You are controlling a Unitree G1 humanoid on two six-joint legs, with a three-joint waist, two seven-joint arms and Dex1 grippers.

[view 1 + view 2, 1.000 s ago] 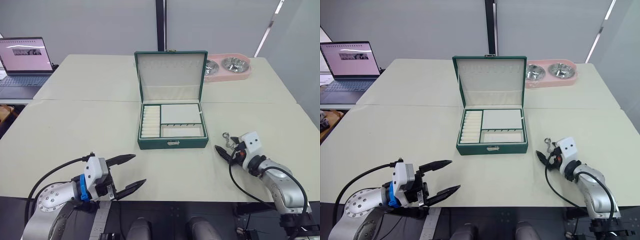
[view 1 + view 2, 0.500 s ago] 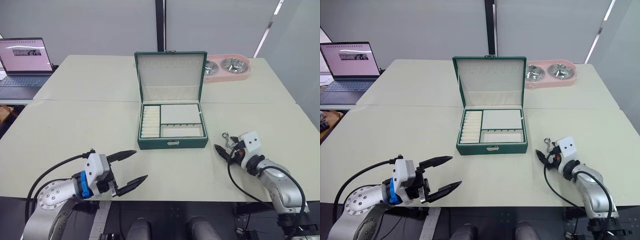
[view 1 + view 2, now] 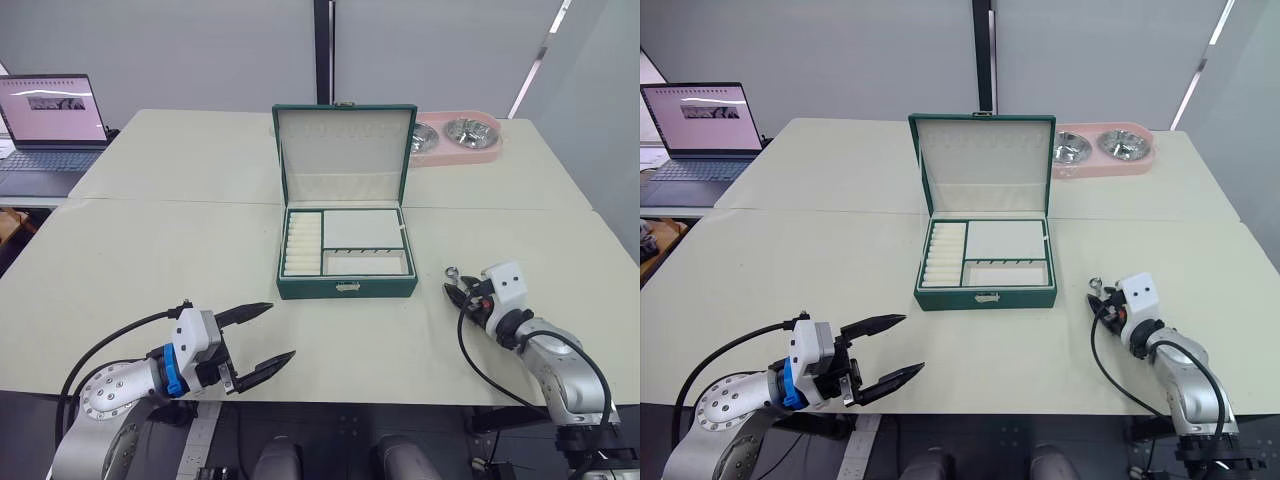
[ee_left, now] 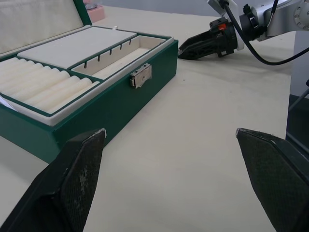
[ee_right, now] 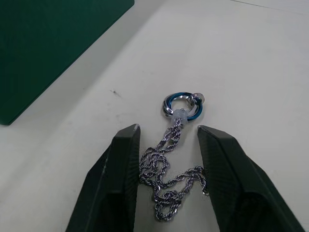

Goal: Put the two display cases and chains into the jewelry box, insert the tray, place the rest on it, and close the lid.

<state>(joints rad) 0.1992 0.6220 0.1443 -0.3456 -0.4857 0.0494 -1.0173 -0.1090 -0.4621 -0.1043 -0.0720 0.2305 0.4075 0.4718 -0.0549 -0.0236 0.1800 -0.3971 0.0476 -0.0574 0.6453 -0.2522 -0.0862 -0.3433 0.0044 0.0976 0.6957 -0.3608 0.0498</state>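
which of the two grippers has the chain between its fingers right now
The right gripper: its two black fingers straddle the silver chain lying on the table, ring clasp just beyond the tips. The left gripper hangs open over bare table with nothing between its fingers.

dark green jewelry box (image 3: 346,287) with cream lining, silver chain (image 5: 166,166), pink bowl (image 3: 455,135)

I count:

- One rectangular dark green jewelry box (image 3: 346,285) with cream lining, mid-table.
- One hinged green lid (image 3: 345,150), standing open at its far side.
- One cream-lined tray (image 3: 346,244) with ring rolls, seated in the box.
- One thin silver chain (image 5: 166,166) with a ring clasp, on the table right of the box.
- One pink double pet bowl (image 3: 455,138), far right, with two steel cups.
- One open laptop (image 3: 50,125), far left.
- Two cream tables (image 3: 150,260), butted together.
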